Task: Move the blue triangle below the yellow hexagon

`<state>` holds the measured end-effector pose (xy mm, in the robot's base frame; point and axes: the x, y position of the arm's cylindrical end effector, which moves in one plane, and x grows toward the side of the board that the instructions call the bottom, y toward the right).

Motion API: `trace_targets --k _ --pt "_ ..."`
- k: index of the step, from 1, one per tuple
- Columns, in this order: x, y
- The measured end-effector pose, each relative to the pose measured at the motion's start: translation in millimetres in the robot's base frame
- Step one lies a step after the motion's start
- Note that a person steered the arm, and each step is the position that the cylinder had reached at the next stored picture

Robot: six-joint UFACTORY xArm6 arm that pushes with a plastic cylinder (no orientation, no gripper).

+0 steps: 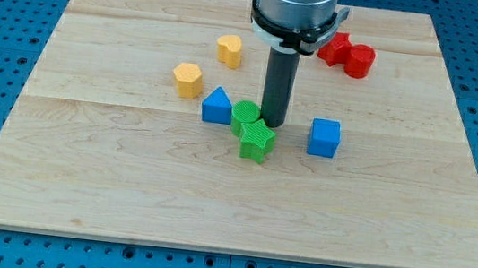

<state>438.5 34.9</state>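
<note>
On the bench, you'll find the yellow hexagon furthest toward the view's left of the blocks. Just to its right and slightly toward the view's bottom sits the blue triangle, near the hexagon but not touching it. Up toward the view's top, a yellow heart-shaped block lies apart from both. Right beside the triangle stands a green cylinder, close against its right side, and a green star-shaped block sits touching that cylinder on the side toward the view's bottom.

You have no gripper on this arm, so there is nothing spread or pressed together to report; the rod ends in my tip, planted just right of the green cylinder and just above the green star. The blue triangle is therefore to the tip's left, with the cylinder between them.

Further right you'll see a blue cube, standing alone. At the view's top right, two red blocks sit together, their shapes hard to make out.
</note>
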Motion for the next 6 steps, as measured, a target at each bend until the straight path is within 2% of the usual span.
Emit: trace_targets --k 1,4,6 --pt "-19.6 -3.0" --pt "-25.5 -96.7" --pt "-25.5 -88.1"
